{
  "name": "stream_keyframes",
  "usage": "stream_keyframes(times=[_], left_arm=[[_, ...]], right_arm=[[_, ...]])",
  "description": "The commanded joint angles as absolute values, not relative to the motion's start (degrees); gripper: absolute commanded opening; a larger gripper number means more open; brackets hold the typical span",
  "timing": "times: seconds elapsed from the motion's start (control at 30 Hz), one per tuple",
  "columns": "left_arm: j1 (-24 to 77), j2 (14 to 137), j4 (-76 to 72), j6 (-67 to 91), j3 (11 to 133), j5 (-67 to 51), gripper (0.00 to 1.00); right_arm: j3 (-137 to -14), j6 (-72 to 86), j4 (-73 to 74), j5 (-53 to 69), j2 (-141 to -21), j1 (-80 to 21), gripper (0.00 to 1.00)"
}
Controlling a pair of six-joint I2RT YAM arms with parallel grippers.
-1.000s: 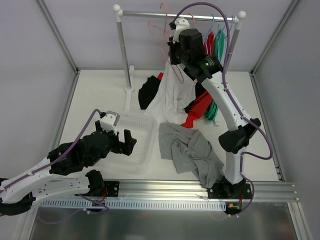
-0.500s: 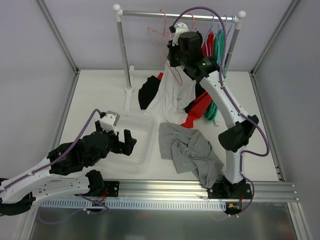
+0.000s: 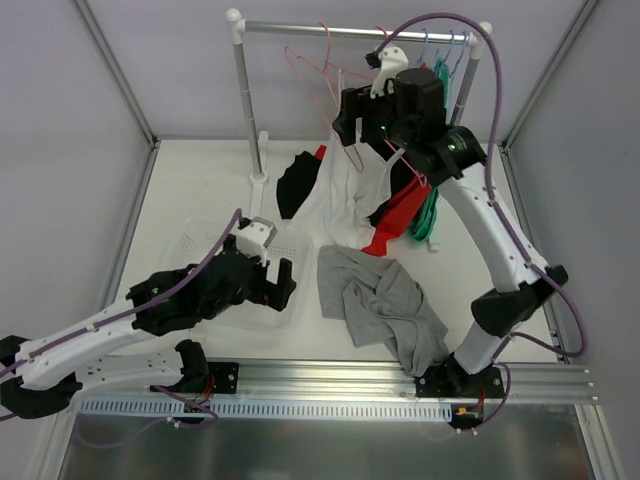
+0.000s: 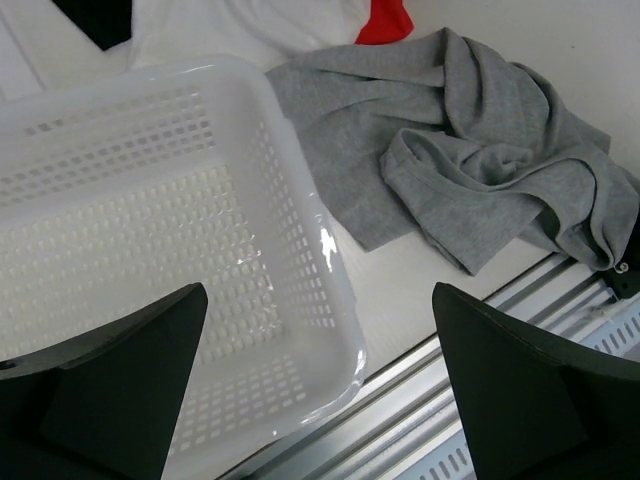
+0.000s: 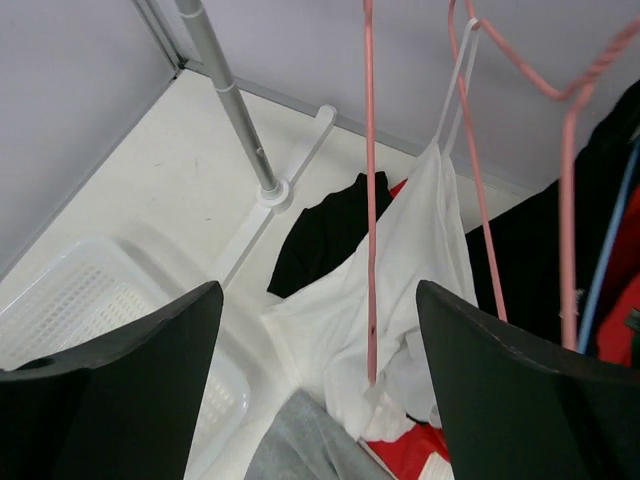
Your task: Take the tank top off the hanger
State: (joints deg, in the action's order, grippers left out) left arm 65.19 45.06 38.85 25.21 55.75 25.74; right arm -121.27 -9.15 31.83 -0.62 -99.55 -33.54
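Tank top (image 5: 420, 240) white, soft, draped, strap seemingly on thin pink wire hanger (image 5: 369, 150); right end effector (image 5: 318, 290) wide, empty.

In the right wrist view the white line rising from the tank top (image 5: 420, 250) loops over the pink hanger, so what the tank top hangs from can be told. From above, that spot shows just above and left of the right gripper. The left arm (image 3: 200, 295) hides much of the basket (image 3: 200, 235), which the left wrist view cuts off at 9 o'clock.
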Motion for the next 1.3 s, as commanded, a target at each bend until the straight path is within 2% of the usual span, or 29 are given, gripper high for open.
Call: stream_keyframes(times=[0.0, 0.03, 0.07, 0.2, 0.27, 0.43, 0.57, 0.83, 0.87, 0.9, 0.93, 0.97, 1.07, 1.2, 1.27], left_arm=[[65.1, 51.7, 31.0, 21.4, 58.8, 18.3, 0.99], [65.1, 54.6, 29.1, 20.6, 58.9, 16.5, 0.99], [65.1, 56.2, 26.9, 18.9, 58.7, 14.2, 0.99], [65.4, 67.3, 18.2, 18.4, 60.8, 6.8, 0.99], [66.3, 75.5, 16.8, 18.2, 63.9, 6.5, 0.99], [68.7, 95.8, 15.6, 15.5, 73.4, 5.5, 0.99], [69.0, 107.6, 15.5, 16.2, 81.8, 3.4, 0.99], [70.7, 122.3, 15.3, 17.8, 87.5, 3.3, 0.98], [71.0, 122.9, 15.3, 18.5, 87.4, 2.7, 0.93], [71.2, 123.3, 15.3, 19.2, 87.2, 2.4, 0.83], [71.3, 123.7, 15.3, 19.9, 86.5, 2.3, 0.68], [71.5, 123.7, 15.2, 21.0, 86.0, 2.3, 0.31], [71.7, 122.4, 15.4, 22.7, 83.9, 3.0, 0.00], [72.3, 114.4, 15.4, 22.4, 80.2, 6.5, 0.00], [72.6, 106.4, 15.6, 22.4, 78.1, 10.2, 0.00]], right_arm=[[-118.7, -10.3, 34.3, 1.3, -87.0, -33.8, 0.84], [-115.5, -10.9, 35.3, 0.8, -84.7, -33.8, 0.95], [-113.7, -11.7, 37.9, 0.4, -79.9, -33.8, 0.99], [-101.4, -14.4, 42.0, -5.7, -64.9, -33.7, 0.99], [-93.1, -14.4, 43.3, -7.1, -58.0, -33.7, 0.99], [-81.9, -12.5, 47.8, -9.0, -38.2, -33.7, 0.99], [-76.2, -10.9, 50.2, -4.5, -29.9, -33.7, 1.00], [-74.4, -12.0, 54.9, 2.7, -25.8, -33.7, 1.00], [-74.3, -12.0, 54.8, 3.1, -24.8, -33.7, 0.99], [-74.1, -12.0, 54.8, 3.5, -24.4, -33.7, 1.00], [-73.7, -12.1, 54.7, 3.6, -23.9, -33.7, 0.99], [-73.7, -12.1, 54.4, 3.7, -23.0, -33.7, 0.99], [-72.9, -12.2, 53.3, 3.4, -22.0, -33.7, 0.99], [-72.2, -12.3, 51.9, 2.6, -20.7, -33.7, 0.99], [-72.1, -12.3, 51.2, 2.2, -20.8, -33.7, 1.00]])
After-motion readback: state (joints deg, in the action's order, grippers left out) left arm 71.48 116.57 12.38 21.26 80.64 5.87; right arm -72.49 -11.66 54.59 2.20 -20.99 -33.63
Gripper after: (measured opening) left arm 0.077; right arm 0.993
